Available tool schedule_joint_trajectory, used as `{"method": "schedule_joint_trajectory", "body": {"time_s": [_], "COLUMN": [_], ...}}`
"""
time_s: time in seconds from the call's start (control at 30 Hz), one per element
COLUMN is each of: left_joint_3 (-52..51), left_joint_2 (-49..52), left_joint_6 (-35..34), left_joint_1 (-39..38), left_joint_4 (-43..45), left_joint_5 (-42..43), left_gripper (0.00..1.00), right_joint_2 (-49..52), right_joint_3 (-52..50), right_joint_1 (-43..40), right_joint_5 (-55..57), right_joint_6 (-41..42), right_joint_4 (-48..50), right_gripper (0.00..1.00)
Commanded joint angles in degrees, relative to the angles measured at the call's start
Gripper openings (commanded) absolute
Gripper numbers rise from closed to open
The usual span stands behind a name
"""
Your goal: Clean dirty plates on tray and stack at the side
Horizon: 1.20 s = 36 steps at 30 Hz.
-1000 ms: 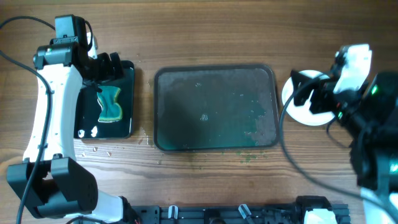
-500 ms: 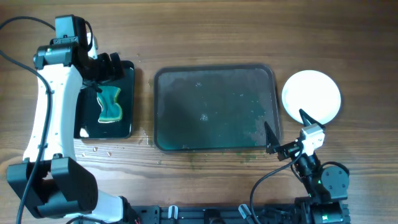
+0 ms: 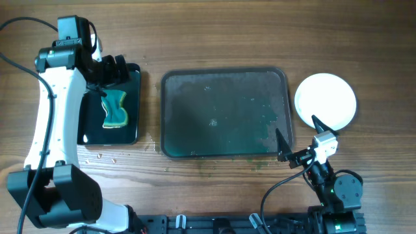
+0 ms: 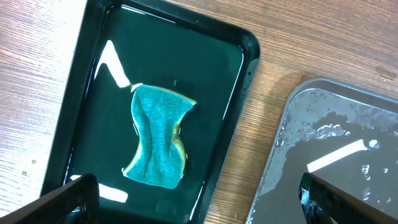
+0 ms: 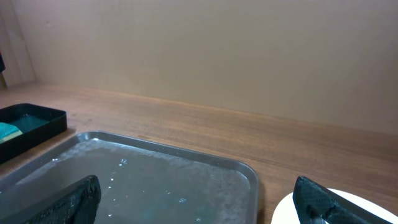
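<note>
The dark grey-green tray (image 3: pixel 224 114) lies mid-table, wet and smeared, with no plates on it. It also shows in the left wrist view (image 4: pixel 336 124) and the right wrist view (image 5: pixel 155 174). A plain white plate (image 3: pixel 325 101) sits on the table right of the tray; I cannot tell how many are stacked there. Its edge shows in the right wrist view (image 5: pixel 379 210). My right gripper (image 3: pixel 296 125) is open and empty, raised near the tray's front right corner. My left gripper (image 3: pixel 112 70) is open and empty above the black tray.
A glossy black tray (image 3: pixel 133 123) at the left holds a teal sponge (image 3: pixel 116 108), which also shows in the left wrist view (image 4: pixel 158 137). Small water drops lie on the wood in front of it. A wall rises behind the table.
My right arm has pulled back from over the white plate to the front right of the table, leaving the plate uncovered. The left arm has not moved.
</note>
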Motion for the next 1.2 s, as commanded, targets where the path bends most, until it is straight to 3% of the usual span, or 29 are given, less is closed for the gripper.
{"method": "schedule_joint_trajectory", "body": {"time_s": [0.0,0.17,0.23,0.37,0.53,0.67,0.9,1.17], "left_joint_3": [0.3,-0.6,-5.2,-25.1,-62.5,-78.0,-85.4,-86.4], "left_joint_2": [0.3,-6.3,-14.3,-33.7,-64.6,-81.3,-92.7,-95.9], "left_joint_6": [-0.5,-0.1,-0.1,-0.1,-0.1,-0.1,0.1,0.1], "left_joint_1": [-0.1,-0.1,-0.1,-0.1,-0.6,-2.2,-4.7,-4.7], "left_joint_4": [0.2,0.0,6.6,23.3,48.7,54.2,56.0,56.6], "left_joint_5": [0.6,0.0,2.2,2.3,2.6,2.5,-2.0,-0.9], "left_gripper": [1.00,1.00,1.00,1.00,1.00,1.00,1.00,1.00], "right_joint_2": [-0.8,-0.8,-0.8,-0.8,-0.8,-0.8,-0.8,-0.8], "right_joint_3": [-0.2,-0.2,-0.2,-0.2,-0.2,-0.2,-0.2,-0.2], "right_joint_1": [0.2,0.2,0.2,0.2,0.2,0.2,0.2,0.2], "right_joint_5": [0.7,0.7,0.7,0.7,0.7,0.7,0.7,0.7], "right_joint_6": [-0.2,-0.2,-0.2,-0.2,-0.2,-0.1,-0.2,-0.2], "right_joint_4": [0.3,0.3,0.3,0.3,0.3,0.3,0.3,0.3], "right_gripper": [1.00,1.00,1.00,1.00,1.00,1.00,1.00,1.00]}}
